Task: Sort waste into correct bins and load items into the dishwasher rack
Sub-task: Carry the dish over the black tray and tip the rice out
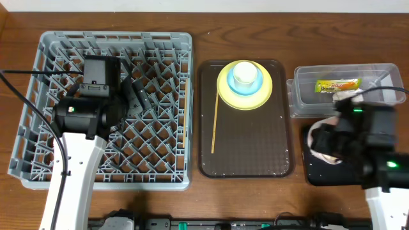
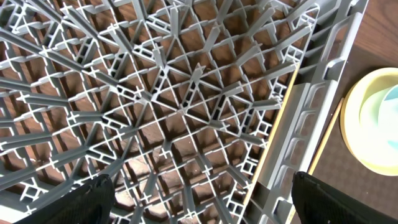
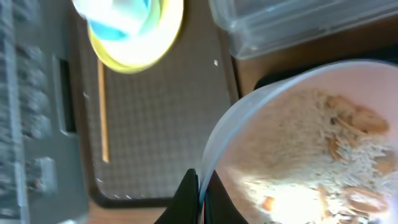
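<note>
My right gripper (image 3: 200, 193) is shut on the rim of the white bowl (image 3: 249, 124), which holds rice-like scraps (image 3: 311, 155). It holds the bowl (image 1: 323, 144) tilted above the black tray (image 1: 319, 172). The snack wrapper (image 1: 337, 85) lies in the clear tub (image 1: 300, 96). The yellow plate (image 1: 225, 96) carries the light blue bowl (image 1: 232, 87) and the pale cup (image 1: 245, 73). One chopstick (image 1: 215, 124) lies beside them. My left gripper (image 2: 205, 205) is open and empty above the grey rack (image 1: 115, 38). I see a tissue in the clear tub.
The plate stack and the chopstick rest on the brown serving tray (image 1: 249, 147), between the rack and the bins. In the left wrist view a thin yellowish stick (image 2: 273, 137) runs along the rack's inner right wall. The black tray sits directly in front of the tub.
</note>
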Controlling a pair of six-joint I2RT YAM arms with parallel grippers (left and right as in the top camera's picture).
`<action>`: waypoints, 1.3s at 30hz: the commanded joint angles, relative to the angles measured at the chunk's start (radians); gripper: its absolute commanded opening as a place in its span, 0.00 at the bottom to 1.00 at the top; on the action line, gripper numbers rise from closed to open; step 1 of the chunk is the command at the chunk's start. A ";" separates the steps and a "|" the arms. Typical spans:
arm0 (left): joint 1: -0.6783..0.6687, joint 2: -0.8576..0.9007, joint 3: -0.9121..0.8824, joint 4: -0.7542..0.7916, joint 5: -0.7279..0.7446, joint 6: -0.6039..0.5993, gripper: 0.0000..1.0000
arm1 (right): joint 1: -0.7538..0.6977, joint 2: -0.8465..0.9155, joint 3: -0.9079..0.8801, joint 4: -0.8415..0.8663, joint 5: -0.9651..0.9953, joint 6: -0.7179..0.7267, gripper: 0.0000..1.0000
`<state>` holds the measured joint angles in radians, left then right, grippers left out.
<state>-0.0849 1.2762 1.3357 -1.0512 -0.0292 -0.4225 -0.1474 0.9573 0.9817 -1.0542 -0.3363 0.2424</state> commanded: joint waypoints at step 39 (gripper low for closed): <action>0.003 0.003 0.011 -0.004 -0.004 -0.002 0.92 | -0.991 0.468 -0.377 0.295 -1.225 -0.454 0.01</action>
<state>-0.0849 1.2766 1.3357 -1.0512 -0.0292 -0.4225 -1.1267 1.4143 0.6044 -0.7540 -1.5051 -0.2905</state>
